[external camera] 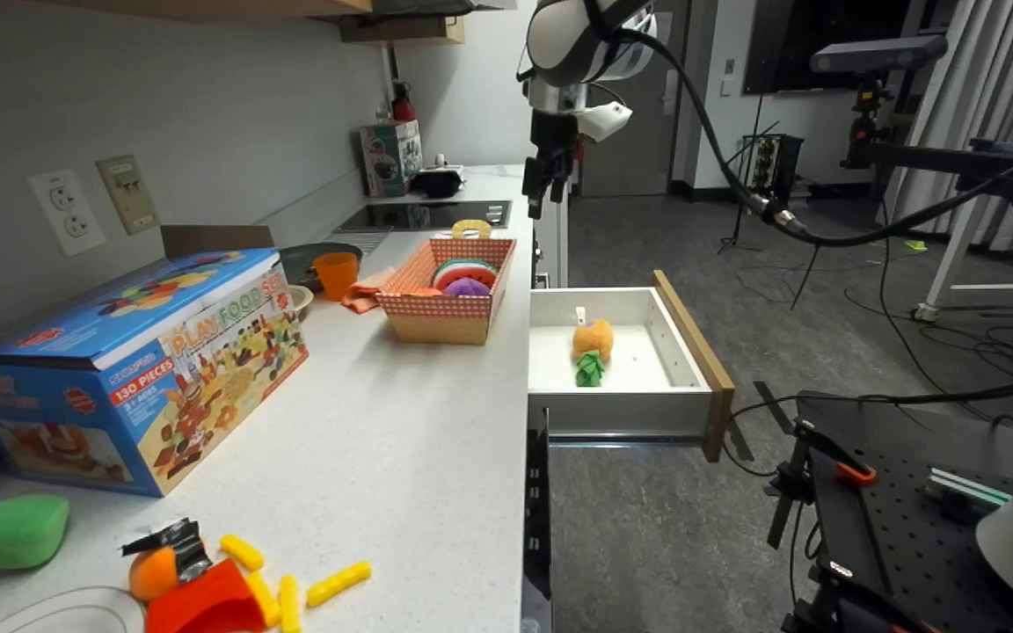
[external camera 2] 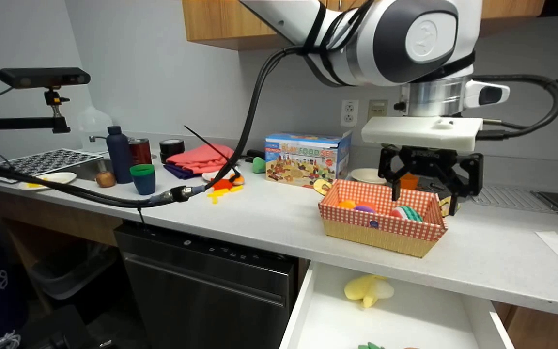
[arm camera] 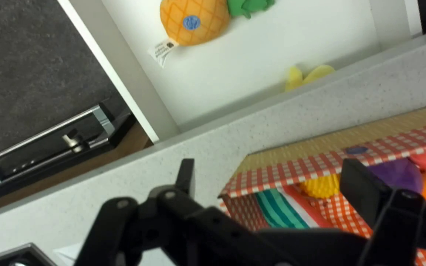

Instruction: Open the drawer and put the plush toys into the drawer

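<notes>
The drawer [external camera: 638, 374] is pulled out below the counter; its floor also shows in an exterior view [external camera 2: 419, 320]. An orange pineapple plush [arm camera: 196, 20] with green leaves and a yellow banana plush [external camera 2: 367, 290] lie in it. A red-checked basket [external camera 2: 373, 237] on the counter holds a striped watermelon plush [arm camera: 290, 208], a purple plush [arm camera: 398, 175], and orange, red and yellow pieces, partly hidden by the basket wall and a finger. My gripper [external camera 2: 424, 199] is open and empty, fingers pointing down over the watermelon end of the basket. In the wrist view its fingers [arm camera: 272, 166] are wide apart.
A big play food box [external camera: 207, 378] stands against the wall on the counter. An orange cup [external camera: 336, 274] and a dark pan stand behind the basket. A green lump [external camera: 19, 531] and an orange-and-yellow plastic toy [external camera: 207, 598] lie farther along. The counter edge overhangs the drawer's back.
</notes>
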